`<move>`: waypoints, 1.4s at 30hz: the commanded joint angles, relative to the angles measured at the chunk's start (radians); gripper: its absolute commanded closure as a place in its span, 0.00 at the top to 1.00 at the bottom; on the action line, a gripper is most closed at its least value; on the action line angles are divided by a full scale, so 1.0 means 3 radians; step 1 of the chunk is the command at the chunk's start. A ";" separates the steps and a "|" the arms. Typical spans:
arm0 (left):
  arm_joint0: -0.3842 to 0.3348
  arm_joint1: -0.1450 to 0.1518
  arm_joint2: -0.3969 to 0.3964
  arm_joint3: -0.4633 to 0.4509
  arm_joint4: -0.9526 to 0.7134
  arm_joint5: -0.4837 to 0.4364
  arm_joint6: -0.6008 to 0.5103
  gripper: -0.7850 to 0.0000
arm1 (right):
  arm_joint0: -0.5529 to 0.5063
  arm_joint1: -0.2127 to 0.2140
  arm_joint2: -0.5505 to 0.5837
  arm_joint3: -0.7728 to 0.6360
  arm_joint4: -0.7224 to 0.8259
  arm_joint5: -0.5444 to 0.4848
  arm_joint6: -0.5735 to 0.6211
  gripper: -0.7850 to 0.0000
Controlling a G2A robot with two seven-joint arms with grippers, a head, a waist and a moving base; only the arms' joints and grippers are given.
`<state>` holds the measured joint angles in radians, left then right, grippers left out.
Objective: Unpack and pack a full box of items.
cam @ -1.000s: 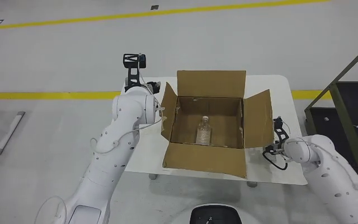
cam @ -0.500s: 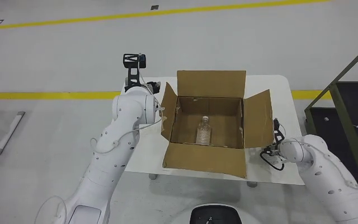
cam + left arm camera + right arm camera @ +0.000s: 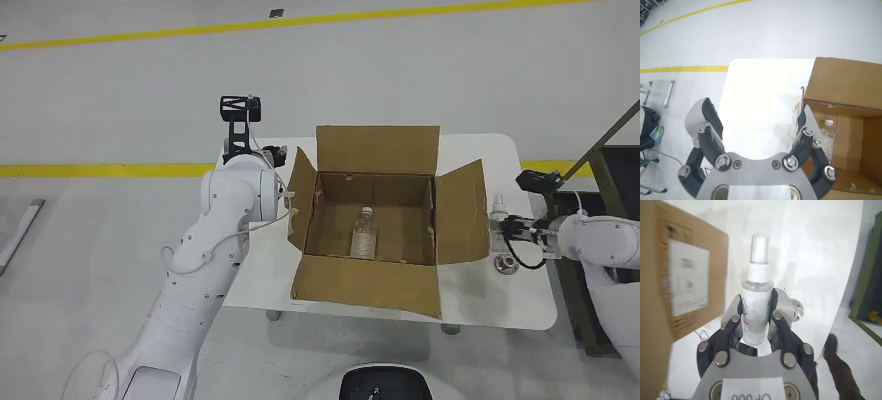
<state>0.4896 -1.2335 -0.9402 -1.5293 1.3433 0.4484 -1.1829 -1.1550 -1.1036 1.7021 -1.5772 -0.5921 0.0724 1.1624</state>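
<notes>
Looking down, the open brown cardboard box (image 3: 370, 215) stands on the white surface (image 3: 480, 300), a clear plastic water bottle (image 3: 364, 233) inside, a small clear white-collared spray bottle (image 3: 497, 208) just outside its right flap. From the left wrist, the left gripper (image 3: 756, 110) is spread, empty, beside the box's left flap. From the right wrist, the right gripper (image 3: 757, 298) pinches the spray bottle mid-body, a sound hold, I judge: light, rigid, slick. Raised flaps narrow the way in.

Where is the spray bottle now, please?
In the right wrist view the spray bottle is held in the jaws of the right gripper, over the table right of the cardboard box.
</notes>
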 commanded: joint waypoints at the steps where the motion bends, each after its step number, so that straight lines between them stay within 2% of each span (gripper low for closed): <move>1: 0.0000 0.0000 0.0000 0.0000 0.0000 0.0000 0.0000 1.00 | 0.0015 0.0009 0.0280 -0.0043 0.0653 -0.0043 0.0054 0.00; 6: 0.0000 0.0000 0.0000 0.0000 0.0000 0.0000 0.0000 1.00 | 0.0012 0.0003 0.0526 -0.0208 0.1688 -0.0110 0.0049 0.00; 9: 0.0000 0.0000 0.0000 0.0000 0.0000 0.0000 0.0000 1.00 | 0.0019 -0.0006 0.0471 -0.0329 0.2153 -0.0177 0.0102 0.00; 12: 0.0000 0.0000 0.0000 0.0000 0.0000 0.0000 0.0000 1.00 | 0.0048 -0.0015 0.0274 -0.0464 0.2311 -0.0240 0.0080 0.00; 17: 0.0000 0.0000 0.0000 0.0000 0.0000 0.0000 0.0000 1.00 | 0.0142 -0.0044 -0.0258 -0.0504 0.2235 -0.0188 -0.0109 0.00; 25: 0.0000 0.0000 0.0000 0.0000 0.0000 0.0000 0.0000 1.00 | 0.0370 -0.0119 -0.1043 -0.0222 0.1946 0.0023 -0.0624 0.00; 34: 0.0000 0.0000 0.0000 0.0000 0.0000 0.0000 0.0000 1.00 | 0.0381 -0.0122 -0.1064 -0.0213 0.1946 0.0023 -0.0638 0.00; 38: 0.0160 0.0022 -0.0020 0.0021 0.0325 -0.0111 0.0234 1.00 | 0.0347 -0.0112 -0.1088 -0.0270 0.1769 0.0047 -0.0715 0.00; 40: 0.0237 0.0037 -0.0018 -0.0002 0.0606 -0.0140 0.0228 1.00 | 0.0337 -0.0126 -0.1158 -0.0253 0.1854 0.0105 -0.0801 0.00; 42: 0.0324 0.0046 -0.0103 -0.0084 0.0659 -0.0106 0.0165 1.00 | 0.0387 -0.0151 -0.1311 -0.0205 0.1830 0.0153 -0.0926 0.00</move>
<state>0.5688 -1.2215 -0.9543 -1.5388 1.5297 0.4106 -1.1199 -1.0493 -1.1442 1.3399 -1.6488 -0.0425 0.1101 0.9082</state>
